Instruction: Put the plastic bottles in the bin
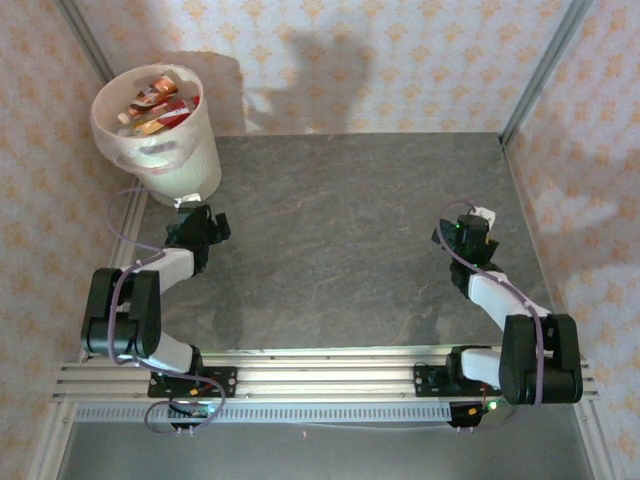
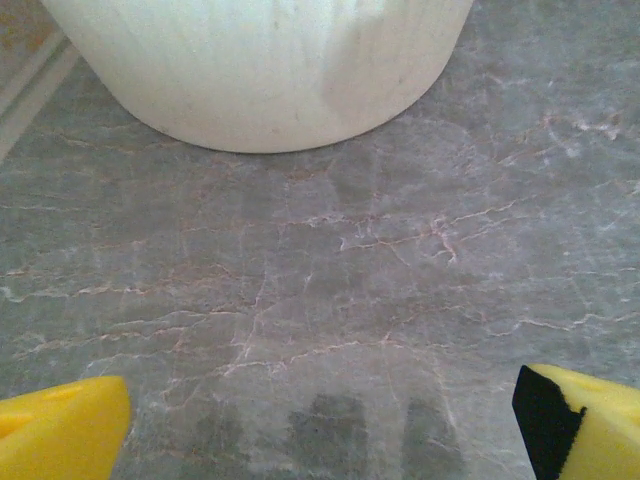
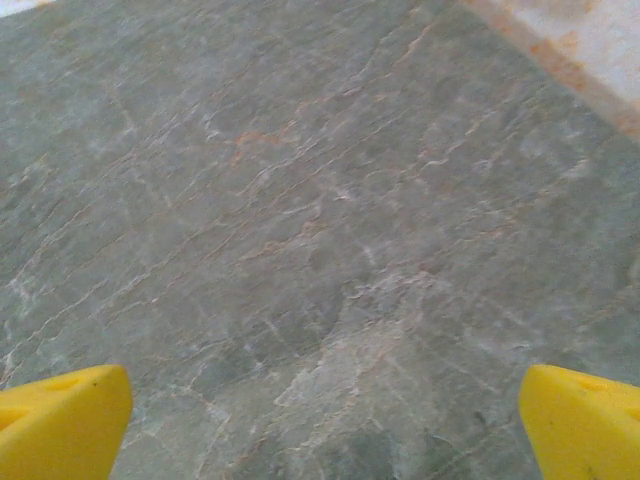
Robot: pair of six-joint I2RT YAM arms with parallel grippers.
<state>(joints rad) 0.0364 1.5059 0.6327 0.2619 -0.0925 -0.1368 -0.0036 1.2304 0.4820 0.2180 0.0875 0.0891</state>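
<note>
Bottles (image 1: 155, 100) lie in the bin (image 1: 195, 160), far left on the bench (image 1: 350, 240). Left jaws and right jaws stand apart, empty. Task seemingly complete: avoid nudging the bin.

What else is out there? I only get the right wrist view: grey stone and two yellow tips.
Observer: A big off-white bin stands at the far left corner of the table.
Operator: Is anything in it?
Observer: Yes, bottles with orange and red labels lie piled inside.
Operator: And the other arm?
Observer: Its left hand is open and empty, pointed at the bin's base with bare stone between them.
</note>
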